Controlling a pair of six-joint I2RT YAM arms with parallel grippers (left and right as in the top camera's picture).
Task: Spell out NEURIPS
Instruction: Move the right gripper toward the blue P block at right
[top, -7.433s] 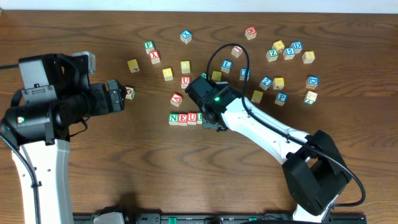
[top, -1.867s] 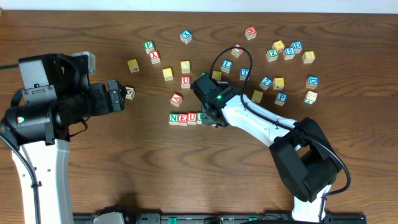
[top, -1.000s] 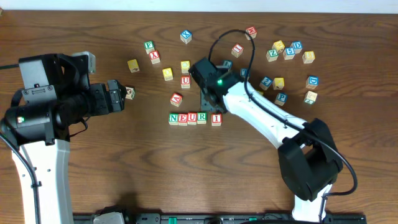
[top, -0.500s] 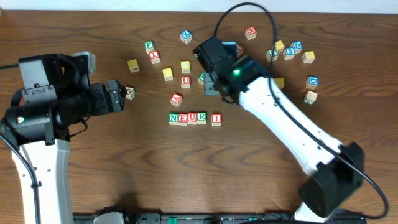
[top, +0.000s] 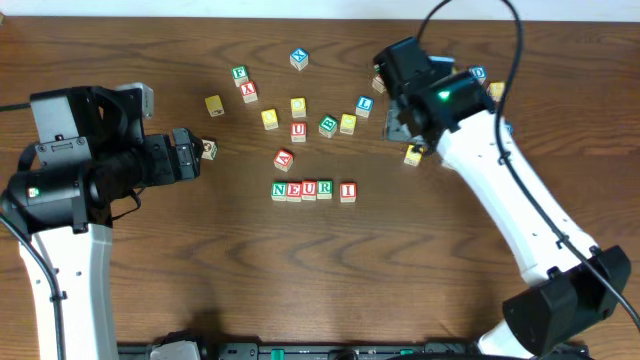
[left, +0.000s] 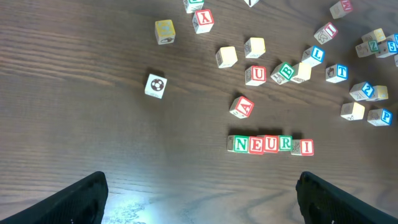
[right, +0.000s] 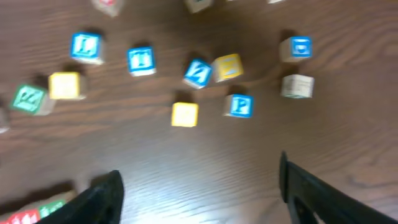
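Observation:
Five cubes stand in a row reading N (top: 279, 190), E (top: 294, 190), U (top: 309, 190), R (top: 324, 189) and I (top: 347, 190); I sits a small gap right of R. The row (left: 271, 144) also shows in the left wrist view. A blue P cube (right: 239, 106) lies ahead of my right gripper (right: 199, 199), which hangs open and empty over the loose cubes at the back right (top: 402, 128). In the overhead view my right arm hides P. I cannot pick out the S cube. My left gripper (left: 202, 202) stands open and empty at the left (top: 190, 155).
Loose cubes lie behind the row: a red A (top: 284, 158), a second red U (top: 298, 131), a green-lettered cube (top: 328, 125), a blue L (top: 365, 103), an X (top: 299, 58) and a Y (top: 249, 92). A small cube (top: 209, 149) sits by my left fingertips.
My right gripper has left the I cube at the row's right end, risen and swung to the back right, its jaws widening. The left arm has not moved.

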